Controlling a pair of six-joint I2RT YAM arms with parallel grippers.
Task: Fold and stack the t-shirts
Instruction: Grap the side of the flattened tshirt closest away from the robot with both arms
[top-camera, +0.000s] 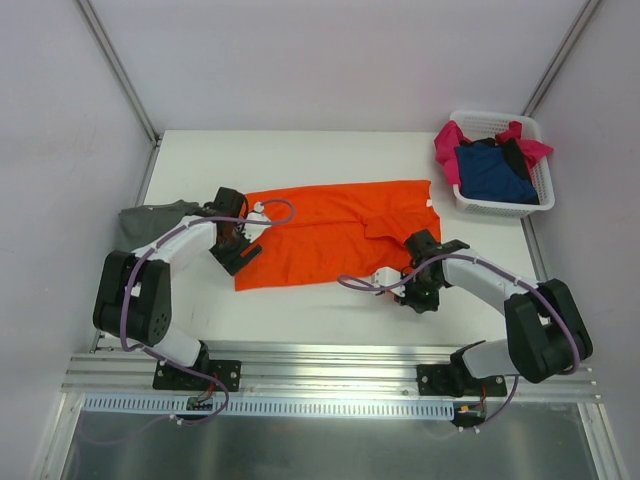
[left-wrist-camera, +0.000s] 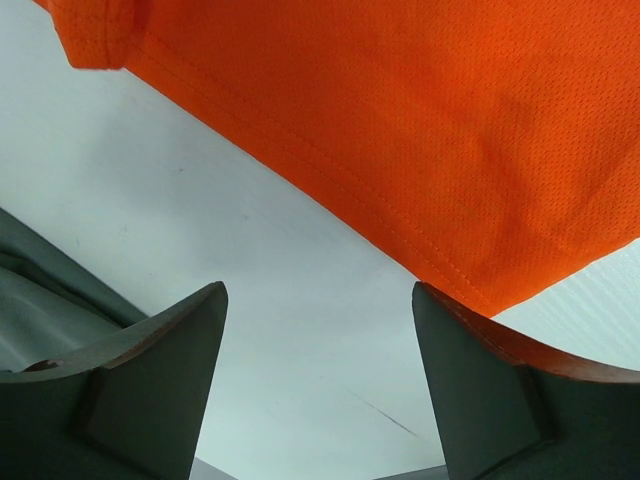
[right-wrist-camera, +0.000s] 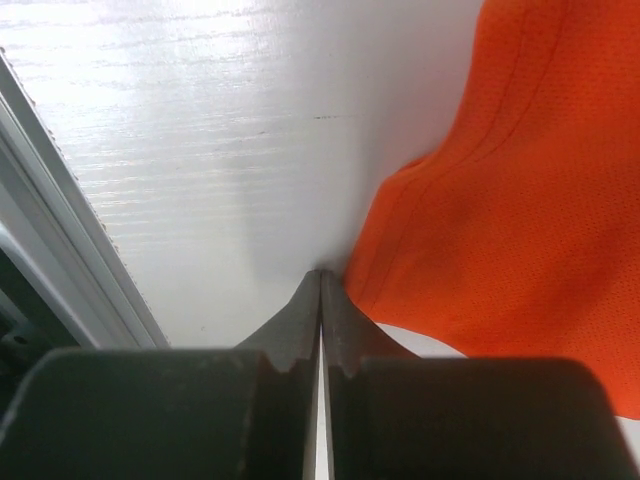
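Orange t-shirt (top-camera: 330, 230) lies spread out on the table (top-camera: 300, 305). The left gripper (left-wrist-camera: 320, 300) hovers with its jaws spread over bare tabletop just off the shirt's left hem corner. The right gripper (right-wrist-camera: 322, 272) is pressed together at its near right edge; whether it has caught cloth is unclear. A grey-green t-shirt (top-camera: 155, 220) lies folded left of it, and a basket (top-camera: 495, 208) sits beyond its far right corner.
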